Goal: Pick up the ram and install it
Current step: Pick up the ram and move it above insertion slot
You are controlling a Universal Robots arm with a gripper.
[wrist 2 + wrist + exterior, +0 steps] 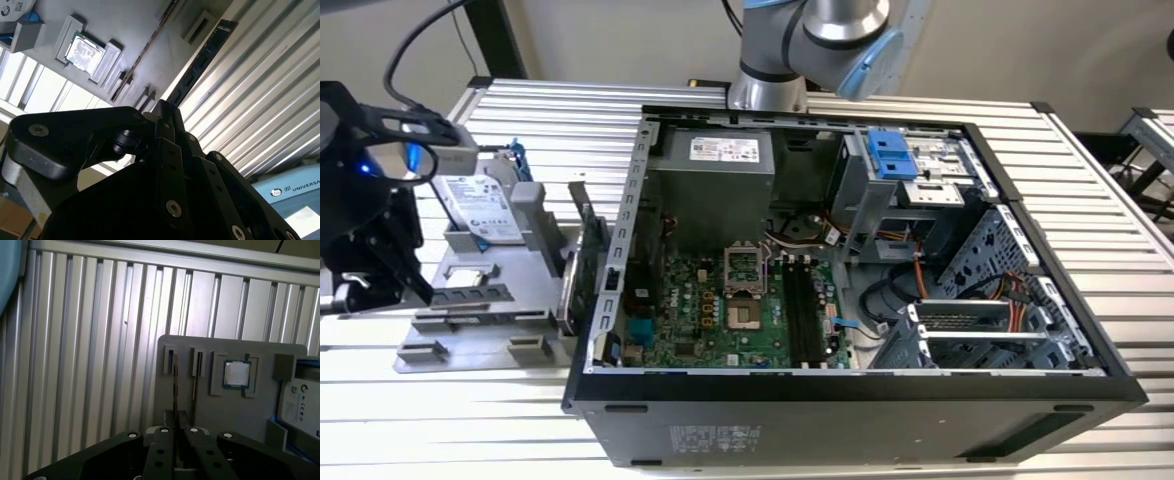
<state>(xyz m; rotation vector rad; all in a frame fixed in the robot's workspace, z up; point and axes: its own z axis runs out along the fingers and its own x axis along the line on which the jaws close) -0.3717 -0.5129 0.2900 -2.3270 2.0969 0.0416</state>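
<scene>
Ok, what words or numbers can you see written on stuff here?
Hard drive label: too small to read.
Power supply sticker: too small to read.
Sticker on the case front: blurred.
Blue arm cover: maker's name, cut off.

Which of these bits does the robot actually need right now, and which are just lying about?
Needed: the ram, the tool closed around it, the motherboard's black slots in the open computer case.
Lying about: the silver chip and hard drive in the grey tray.
</scene>
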